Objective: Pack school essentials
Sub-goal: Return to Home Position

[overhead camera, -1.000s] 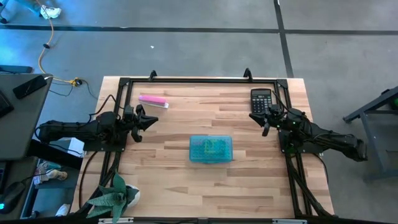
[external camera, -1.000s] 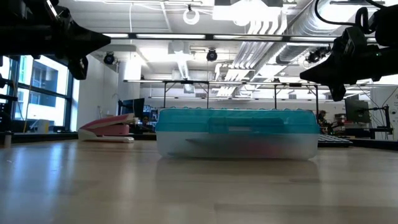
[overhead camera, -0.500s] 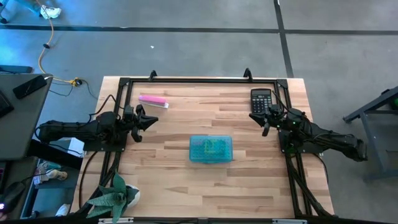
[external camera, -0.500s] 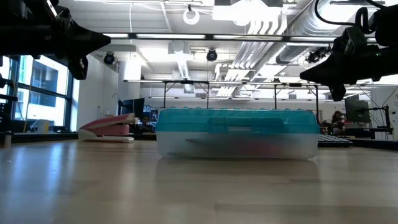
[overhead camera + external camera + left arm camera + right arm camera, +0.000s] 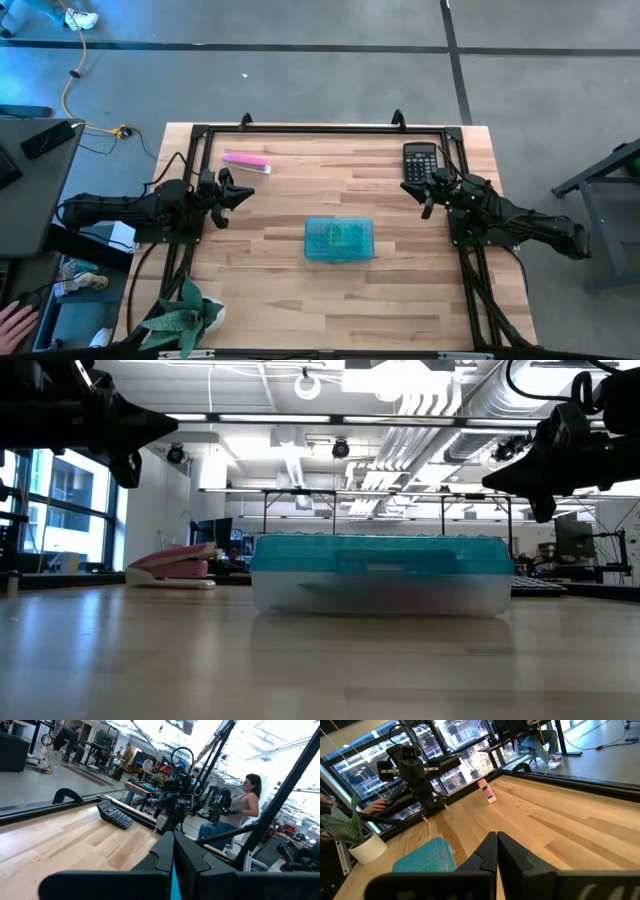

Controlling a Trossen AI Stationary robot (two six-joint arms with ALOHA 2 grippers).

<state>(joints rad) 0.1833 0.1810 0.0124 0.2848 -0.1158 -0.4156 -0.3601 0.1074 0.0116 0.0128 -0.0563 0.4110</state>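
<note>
A teal lidded plastic case (image 5: 339,239) lies flat on its base at the middle of the wooden table (image 5: 300,300), lid closed; it also shows in the low view (image 5: 380,573) and the right wrist view (image 5: 425,857). Green and yellow things show faintly through its lid. My left gripper (image 5: 236,195) hangs shut above the table's left side, its fingers pressed together in the left wrist view (image 5: 173,851). My right gripper (image 5: 419,190) hangs shut above the right side (image 5: 497,845). Neither touches anything.
A black calculator (image 5: 420,161) lies at the far right, close by my right gripper. A pink-and-white bar (image 5: 246,161) lies at the far left. A potted plant (image 5: 182,317) stands on the near left corner. A person's hand (image 5: 12,322) shows beyond the table's left.
Both arms have kept still. A person's hand has come into the high view off the table's near left.
</note>
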